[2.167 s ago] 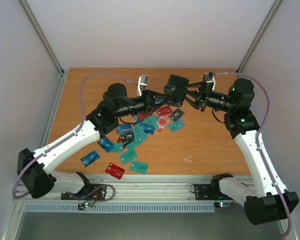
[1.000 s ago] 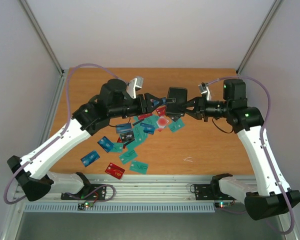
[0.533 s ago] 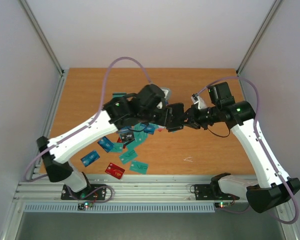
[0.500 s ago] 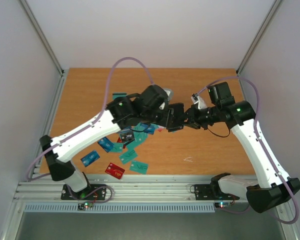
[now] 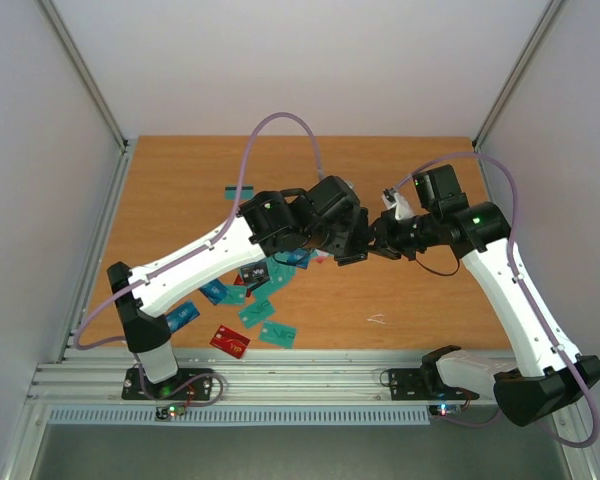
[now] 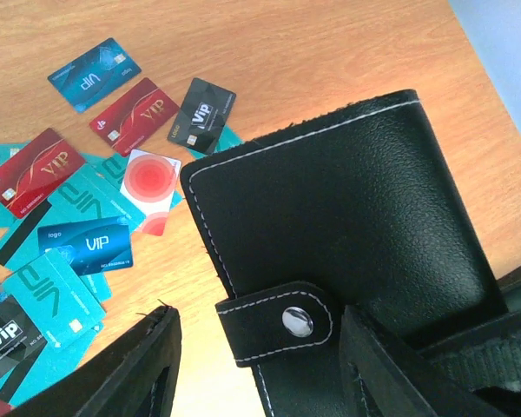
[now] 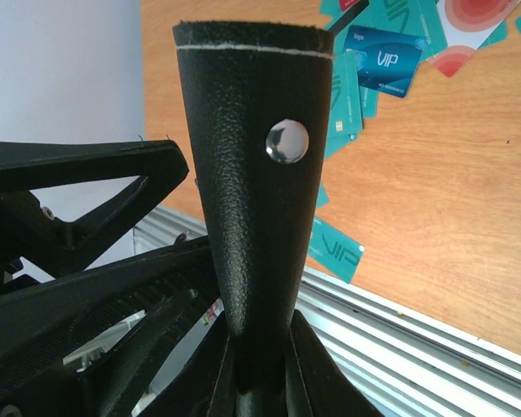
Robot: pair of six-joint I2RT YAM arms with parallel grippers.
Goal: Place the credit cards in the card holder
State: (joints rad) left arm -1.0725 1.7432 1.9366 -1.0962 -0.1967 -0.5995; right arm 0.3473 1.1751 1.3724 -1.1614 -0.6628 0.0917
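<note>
right end effector (image 7: pixel 262 369) is clamped on the black card holder (image 6: pixel 347 217), holding it up off the table (image 6: pixel 330 52); left end effector (image 6: pixel 259 343) sits with jaws apart either side of its snap tab; credit cards (image 6: pixel 82 248) are scattered below

Wooden bench (image 5: pixel 420 300) — orange-brown grain, evenly lit, only soft shadows. Plain white walls (image 5: pixel 300 60) close far, left and right sides. Grey metal posts (image 5: pixel 84 72) slant up from bench's far corners. Along near edge — ribbed aluminium rail (image 5: pixel 310 372), pale slotted strip (image 5: pixel 280 414) just beyond it.
</note>
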